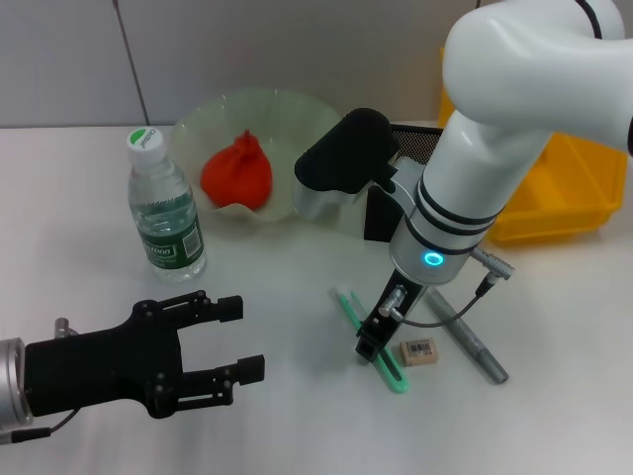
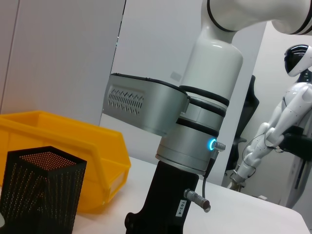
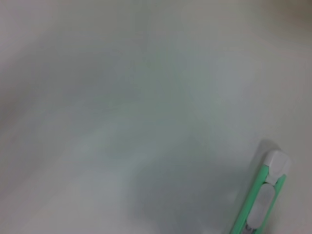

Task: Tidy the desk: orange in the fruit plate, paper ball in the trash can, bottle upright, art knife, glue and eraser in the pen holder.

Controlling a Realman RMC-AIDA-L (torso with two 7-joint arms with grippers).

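Observation:
The orange, red-orange with a pointed top, lies in the pale green fruit plate. Left of the plate, the capped water bottle stands upright. The green art knife lies flat on the table, and my right gripper is down right over its middle. Just to the right are the eraser and a grey pen-shaped stick, likely the glue. The black mesh pen holder is mostly hidden behind my right arm. At the near left my left gripper hovers open and holds nothing. Paper ball and trash can are out of view.
A yellow bin stands at the back right beside the pen holder. My right arm rises steeply over the middle of the table. White tabletop shows between the two grippers.

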